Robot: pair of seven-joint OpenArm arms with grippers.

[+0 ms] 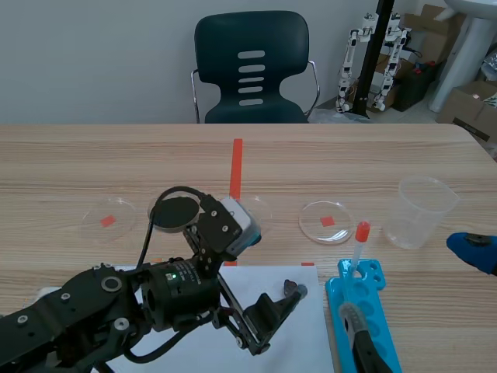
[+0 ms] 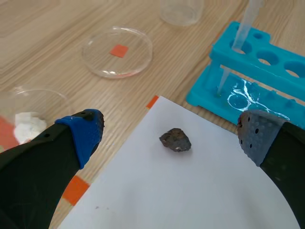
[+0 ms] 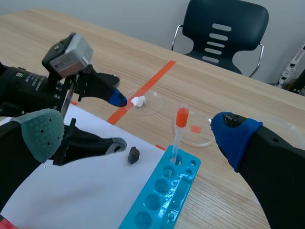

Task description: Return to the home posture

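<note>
While the left arm (image 1: 85, 318) lies low across the near left of the counter (image 1: 78, 155), the left gripper (image 2: 172, 131) hangs over a white sheet of paper (image 2: 167, 200) with its fingers spread wide. A small dark stone (image 2: 175, 140) lies on the paper right under that gripper, about midway between the blue pad (image 2: 88, 131) and the grey pad (image 2: 257, 136), touching neither.

The right gripper (image 3: 137, 132) is spread wide too (its grey-green pad (image 3: 40, 131) and its blue pad (image 3: 233, 131) stand well apart). In the scene, its blue pad shows at the right edge near a clear plastic beaker (image 1: 423, 211), and its other finger hangs over the near end of a blue tube rack (image 1: 377, 299). The rack sits on the near right of the counter, just right of the paper, below and between the right gripper's fingers. A tube with an orange-red cap (image 1: 359, 247) stands upright in a hole at the rack's far end.

Just beyond the rack lies a clear petri dish (image 1: 326, 221) over a red square mark, left of the beaker. Another dish holding a white lump (image 3: 143, 101) lies just beyond the left gripper's blue pad. A third dish (image 1: 109, 220) sits far to the left, with a black disc (image 1: 172, 211) beside it. A dark chair (image 1: 250, 70) stands behind the counter's far edge.
</note>
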